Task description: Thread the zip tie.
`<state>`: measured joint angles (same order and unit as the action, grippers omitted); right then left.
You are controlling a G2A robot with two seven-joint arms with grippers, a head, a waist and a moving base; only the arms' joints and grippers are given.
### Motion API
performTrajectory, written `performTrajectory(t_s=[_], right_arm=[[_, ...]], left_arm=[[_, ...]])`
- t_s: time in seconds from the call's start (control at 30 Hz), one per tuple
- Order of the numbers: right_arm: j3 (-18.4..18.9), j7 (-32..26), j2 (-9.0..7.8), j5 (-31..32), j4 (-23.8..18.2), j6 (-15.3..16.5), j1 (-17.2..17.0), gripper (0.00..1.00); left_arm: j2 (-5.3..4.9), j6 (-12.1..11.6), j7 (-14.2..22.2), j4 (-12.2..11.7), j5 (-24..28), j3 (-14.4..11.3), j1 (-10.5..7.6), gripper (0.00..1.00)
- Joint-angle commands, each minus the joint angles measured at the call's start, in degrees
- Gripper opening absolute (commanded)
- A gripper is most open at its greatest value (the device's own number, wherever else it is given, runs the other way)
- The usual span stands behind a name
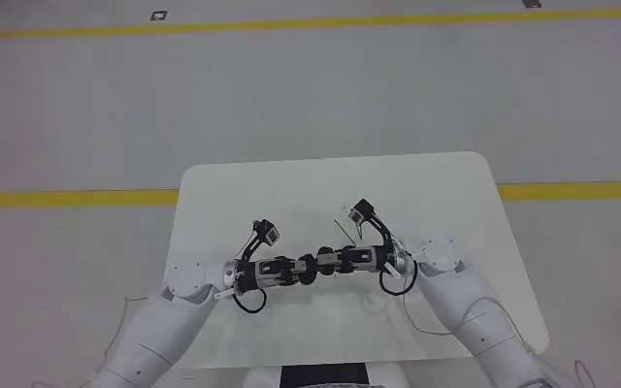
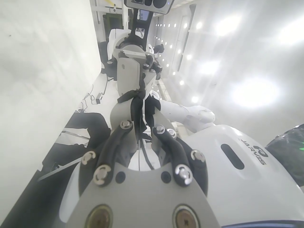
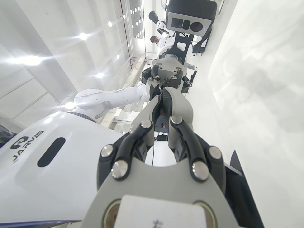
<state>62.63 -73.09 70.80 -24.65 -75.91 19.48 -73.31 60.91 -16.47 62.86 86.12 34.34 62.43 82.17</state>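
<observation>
Fingers pressed together, the right gripper and left gripper meet tip to tip at the top view's centre, each pinching the zip tie above the table. Threading looks under way. The next move calls for fine tail-to-head alignment.

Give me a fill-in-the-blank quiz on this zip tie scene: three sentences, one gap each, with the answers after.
1. The right gripper has its jaws ____ on the ridged black zip tie.
2. In the top view, the left gripper and the right gripper meet tip to tip above the ____ table.
3. The floor stripes beyond the table are ____.

Missing words: shut; white; yellow.
</observation>
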Motion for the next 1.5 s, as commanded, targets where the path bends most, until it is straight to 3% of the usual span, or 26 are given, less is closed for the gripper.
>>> performTrajectory(t_s=[0.0,1.03,1.2,1.3,1.47], right_arm=[[0.09,-0.05,-0.01,0.12,-0.11,0.0,-0.07,0.0],[0.7,-0.75,-0.05,0.79,-0.67,0.0,-0.54,0.0],[0.73,-0.79,-0.03,0.94,-0.74,0.0,-0.62,0.0],[0.77,-0.77,-0.03,0.98,-0.75,0.0,-0.67,0.0],[0.78,-0.79,-0.02,1.11,-0.74,0.0,-0.69,0.0]], left_arm=[[-0.05,0.01,-0.13,-0.03,0.05,-0.08,-0.04,0.06],[-0.64,-0.46,-0.99,-0.84,1.56,-1.82,-1.07,0.08],[-0.75,-0.49,-1.21,-0.96,1.66,-2.02,-1.14,0.07],[-0.82,-0.48,-1.32,-1.05,1.72,-2.1,-1.19,0.0],[-0.9,-0.54,-1.44,-1.18,2.23,-2.26,-1.22,0.0]])
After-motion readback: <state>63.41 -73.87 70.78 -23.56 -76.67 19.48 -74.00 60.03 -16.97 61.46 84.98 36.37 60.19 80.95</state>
